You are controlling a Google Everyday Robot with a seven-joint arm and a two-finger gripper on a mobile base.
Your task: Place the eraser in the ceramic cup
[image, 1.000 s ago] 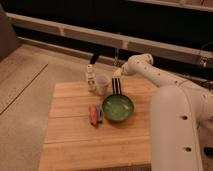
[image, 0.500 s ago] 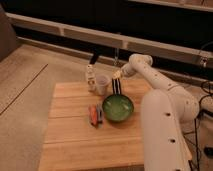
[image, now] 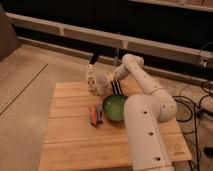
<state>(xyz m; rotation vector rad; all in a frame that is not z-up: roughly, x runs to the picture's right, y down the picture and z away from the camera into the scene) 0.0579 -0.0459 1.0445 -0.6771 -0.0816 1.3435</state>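
Pincer (image: 114, 76) hangs open just beside ceramic cup (image: 102, 85).

Around the small cream-white ceramic cup (image: 102, 85) there is little room. The pincer (image: 113, 76) hangs just at its 3 o'clock, and the thick white robot arm (image: 145, 88) closes that whole side. A slim white bottle (image: 90, 77) stands close at 10 o'clock. The wide green bowl (image: 115, 107) lies at 5 o'clock, the orange-red and grey oblong item (image: 95, 114) at 6. From 7 to 9 o'clock the wooden slatted tabletop (image: 70, 145) is bare.
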